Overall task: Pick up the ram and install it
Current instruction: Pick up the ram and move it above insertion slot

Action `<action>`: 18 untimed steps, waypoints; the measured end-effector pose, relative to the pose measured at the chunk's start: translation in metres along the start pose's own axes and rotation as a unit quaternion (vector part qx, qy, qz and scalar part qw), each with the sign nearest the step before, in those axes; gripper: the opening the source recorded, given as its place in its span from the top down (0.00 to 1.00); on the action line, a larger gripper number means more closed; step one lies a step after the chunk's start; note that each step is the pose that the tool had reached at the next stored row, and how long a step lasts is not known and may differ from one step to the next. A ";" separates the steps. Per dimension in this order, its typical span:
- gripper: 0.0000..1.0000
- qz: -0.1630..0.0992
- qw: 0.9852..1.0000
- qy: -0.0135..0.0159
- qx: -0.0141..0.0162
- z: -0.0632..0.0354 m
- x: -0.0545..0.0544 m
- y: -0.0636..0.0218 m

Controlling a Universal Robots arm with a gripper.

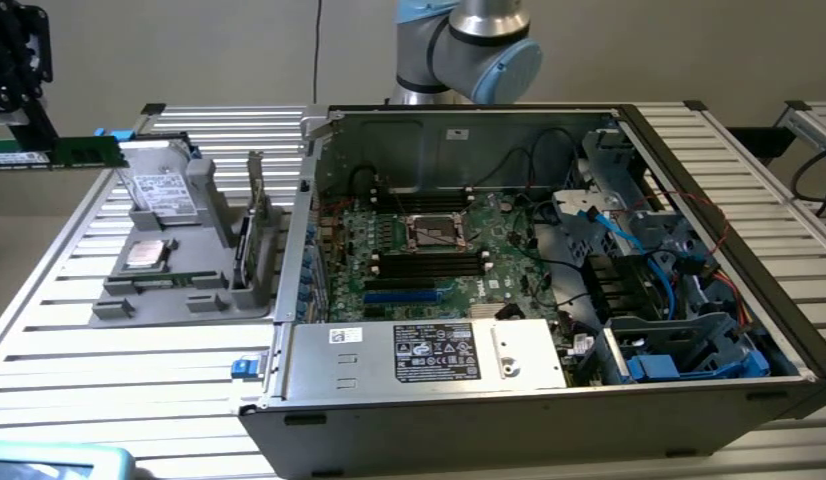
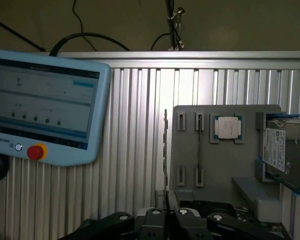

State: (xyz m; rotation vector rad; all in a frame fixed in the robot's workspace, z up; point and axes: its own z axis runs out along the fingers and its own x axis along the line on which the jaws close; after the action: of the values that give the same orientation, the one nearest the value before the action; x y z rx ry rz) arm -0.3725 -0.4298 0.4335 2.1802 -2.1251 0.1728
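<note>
We've got the ram pinched in the claw, up beside the tray. It's not at the motherboard slots yet.

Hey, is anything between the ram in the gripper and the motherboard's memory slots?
Yes: the upright card and the case's side wall stand between the ram and the memory slots, which lie uncovered.

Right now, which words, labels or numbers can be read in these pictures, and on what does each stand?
"UNIVERSAL": teach pendant, lower edge, beside the red button.
Too small or blurred to read: pendant screen, hard drive label, processor chip, power supply label.
</note>
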 end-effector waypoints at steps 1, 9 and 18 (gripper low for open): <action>0.87 0.000 1.000 0.000 0.000 0.0000 0.000 0.0000; 0.87 -0.001 1.000 0.000 -0.009 -0.0059 0.004 -0.0136; 0.87 -0.003 1.000 -0.001 -0.022 -0.0126 0.022 -0.0316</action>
State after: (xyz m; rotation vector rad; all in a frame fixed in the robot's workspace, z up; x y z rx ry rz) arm -0.3405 -0.4487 0.4496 2.1631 -2.1019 0.1237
